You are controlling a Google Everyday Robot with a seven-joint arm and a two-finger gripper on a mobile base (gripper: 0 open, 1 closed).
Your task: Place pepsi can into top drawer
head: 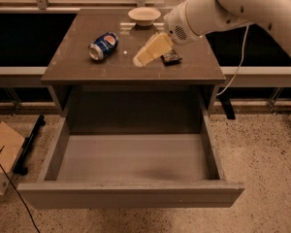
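Note:
The pepsi can (103,45) lies on its side on the left part of the grey cabinet top (87,69), silver end toward me. My gripper (139,60), cream-coloured at the end of the white arm (203,13), hovers low over the middle of the top, a short way right of the can and apart from it. It holds nothing. The top drawer (131,194) is pulled fully out below, and its pale grey floor is bare.
A white bowl (144,16) stands at the back of the cabinet top. A flat black snack packet (171,58) lies just right of the gripper. A cardboard box (2,154) and a black bar (31,142) are on the floor at left.

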